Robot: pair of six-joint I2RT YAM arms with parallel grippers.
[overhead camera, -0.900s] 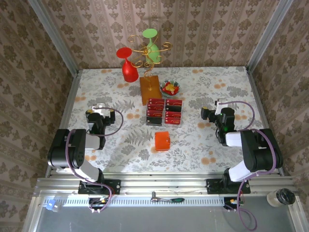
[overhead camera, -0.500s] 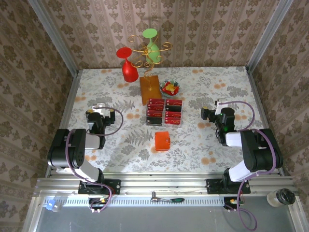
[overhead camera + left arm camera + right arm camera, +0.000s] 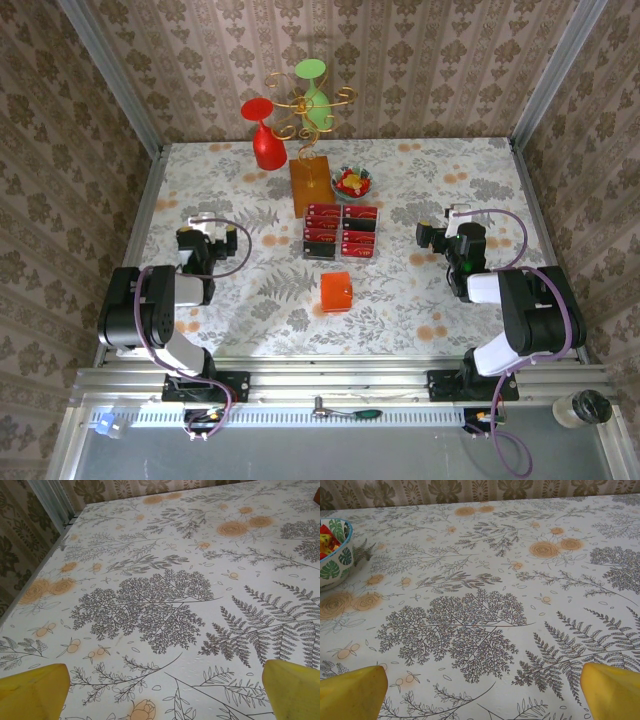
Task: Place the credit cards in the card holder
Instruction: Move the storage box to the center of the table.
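The credit cards [image 3: 341, 231] lie between 2 wide-open, empty claws, the left claw [image 3: 203, 224] and right claw [image 3: 456, 213], seemingly nearer the right.

No writing, label, brand or number can be read anywhere, except "VIP" on the red credit cards. The credit cards [image 3: 341, 231] near the middle of the desk [image 3: 430, 300] show black bands, but any other print on them is too small to make out.
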